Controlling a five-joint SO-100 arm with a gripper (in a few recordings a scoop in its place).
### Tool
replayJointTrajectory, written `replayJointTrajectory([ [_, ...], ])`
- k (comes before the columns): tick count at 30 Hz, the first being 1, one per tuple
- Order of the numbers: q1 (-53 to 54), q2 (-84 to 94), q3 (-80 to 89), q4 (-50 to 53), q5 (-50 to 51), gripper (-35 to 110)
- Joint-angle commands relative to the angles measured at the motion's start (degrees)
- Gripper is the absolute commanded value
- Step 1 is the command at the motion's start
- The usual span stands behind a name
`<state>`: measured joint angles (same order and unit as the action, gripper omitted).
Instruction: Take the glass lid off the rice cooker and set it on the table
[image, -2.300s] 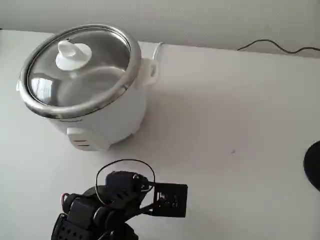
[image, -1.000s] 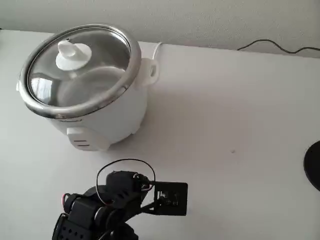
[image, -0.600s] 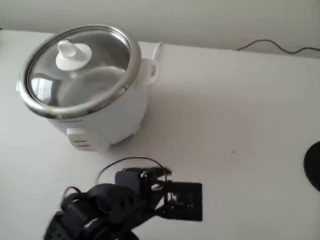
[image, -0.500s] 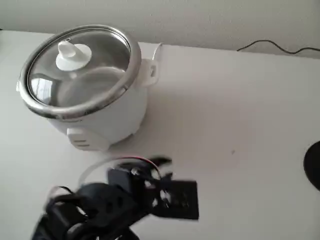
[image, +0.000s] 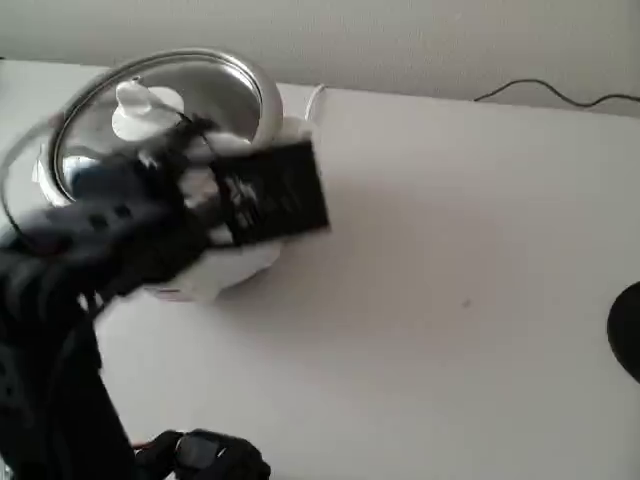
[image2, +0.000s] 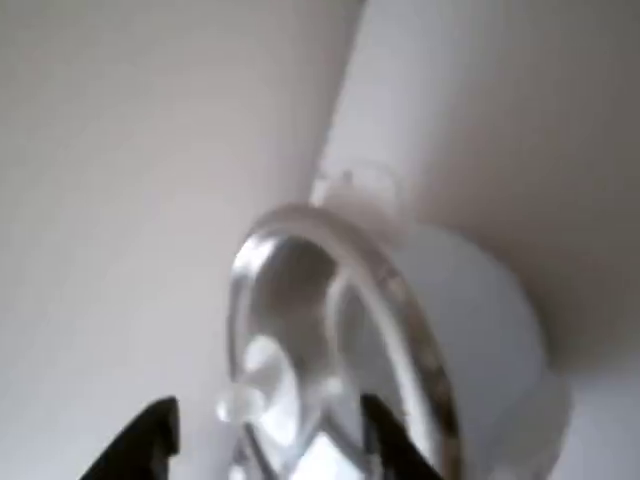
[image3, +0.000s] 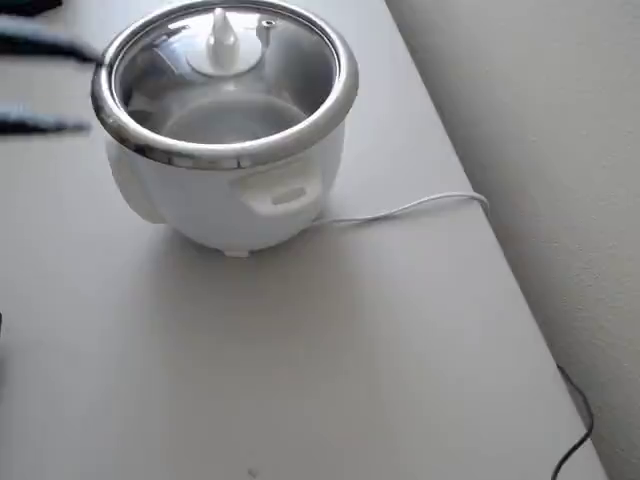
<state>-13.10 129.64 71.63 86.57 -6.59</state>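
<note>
The white rice cooker (image: 252, 262) (image3: 230, 200) (image2: 470, 320) stands on the white table (image: 450, 300) (image3: 300, 380). The glass lid (image: 215, 88) (image3: 255, 80) (image2: 290, 290) sits on its steel rim, white knob (image: 138, 104) (image3: 221, 42) upright. My black arm (image: 110, 230) is blurred in front of the cooker. My gripper (image2: 265, 450) (image3: 40, 85) is open and holds nothing. Its fingertips (image2: 150, 440) hover just short of the lid's edge, apart from the knob.
The cooker's white cord (image3: 400, 210) (image: 315, 98) trails toward the wall. A thin black cable (image: 560, 95) (image3: 575, 440) lies at the table's far edge. A black round object (image: 628, 330) sits at the right edge of the fixed view.
My arm has swung up from the table's near edge to the cooker and is blurred by the motion. The lid and cooker have not moved.
</note>
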Motion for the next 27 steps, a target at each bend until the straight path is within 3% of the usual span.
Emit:
replayJointTrajectory([
  [1,-12.2,-10.4,-15.4,-4.8,3.7,29],
  [15,-20.6,-26.5,-16.6,-25.6,8.2,29],
  [27,-20.1,-29.8,-16.6,-25.0,12.2,29],
])
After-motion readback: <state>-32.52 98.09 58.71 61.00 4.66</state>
